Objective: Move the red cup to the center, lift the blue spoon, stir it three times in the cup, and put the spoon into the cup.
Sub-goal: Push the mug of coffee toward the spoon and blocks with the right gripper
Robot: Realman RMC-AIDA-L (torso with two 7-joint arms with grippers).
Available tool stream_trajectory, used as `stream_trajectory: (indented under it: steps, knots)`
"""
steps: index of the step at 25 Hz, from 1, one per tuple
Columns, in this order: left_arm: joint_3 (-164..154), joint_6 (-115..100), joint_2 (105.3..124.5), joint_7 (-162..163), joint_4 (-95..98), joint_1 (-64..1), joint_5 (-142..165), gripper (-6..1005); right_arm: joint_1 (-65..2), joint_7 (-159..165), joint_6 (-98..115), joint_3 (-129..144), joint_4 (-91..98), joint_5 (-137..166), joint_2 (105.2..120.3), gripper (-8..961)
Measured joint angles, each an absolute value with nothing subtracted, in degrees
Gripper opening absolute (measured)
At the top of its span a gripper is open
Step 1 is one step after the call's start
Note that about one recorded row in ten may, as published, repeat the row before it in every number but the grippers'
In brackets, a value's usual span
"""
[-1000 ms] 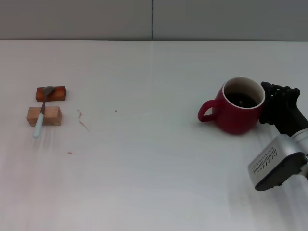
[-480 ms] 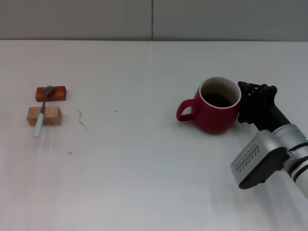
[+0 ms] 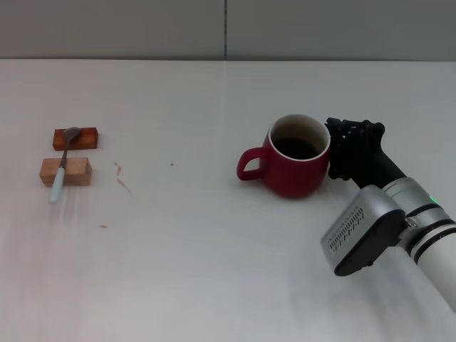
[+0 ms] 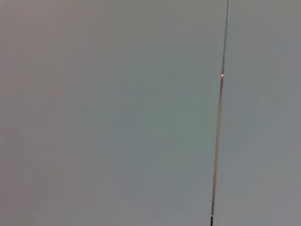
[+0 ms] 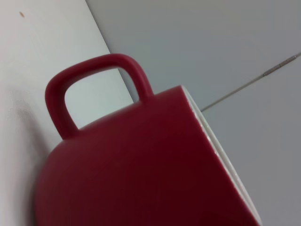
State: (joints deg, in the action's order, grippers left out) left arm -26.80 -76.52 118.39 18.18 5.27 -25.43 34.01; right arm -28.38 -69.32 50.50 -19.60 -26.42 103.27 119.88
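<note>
The right gripper, dark and knuckled, presses against the right side of the red cup; whether its fingers clasp the cup or only push it cannot be told. Over the last second the cup has slid leftward across the white table with the gripper behind it, and now stands just right of middle, handle pointing left. The centring step looks nearly done. Far to the left, the blue spoon lies untouched across two wooden blocks. The left gripper is out of sight. No writing or brand is readable.
</note>
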Motion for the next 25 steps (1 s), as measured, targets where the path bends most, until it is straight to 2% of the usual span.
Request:
stream_trajectory:
  steps: [25]
  knots:
    - [-26.90,-77.97,118.39,19.51,5.27,-24.42,34.44,828,-30.74,-69.22,44.01,-17.05,-35.00,103.27,119.88,75]
